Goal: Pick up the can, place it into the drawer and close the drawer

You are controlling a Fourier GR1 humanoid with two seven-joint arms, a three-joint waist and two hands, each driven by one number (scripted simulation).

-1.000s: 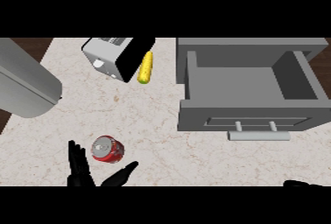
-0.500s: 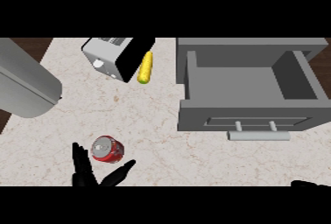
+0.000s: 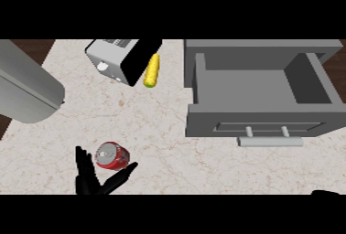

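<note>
A red can (image 3: pixel 111 156) with a silver top lies on the marbled counter at the lower left. My left hand (image 3: pixel 90 177) is right beside it, straight fingers along the can's left side and the thumb stretched out under its lower right; the hand is open. The grey drawer (image 3: pixel 260 89) stands pulled out at the right, its inside bare and its handle (image 3: pixel 270 140) facing me. Only a dark sliver of my right hand (image 3: pixel 329 192) shows at the lower right corner, its fingers hidden.
A toaster (image 3: pixel 121 58) stands at the back, with a yellow corn cob (image 3: pixel 153 71) lying beside it. A large grey cylinder (image 3: pixel 24 82) fills the left edge. The counter's left edge runs near that cylinder.
My left hand has edged slightly closer round the can. The can and drawer look unmoved; the right hand has shifted slightly right.
</note>
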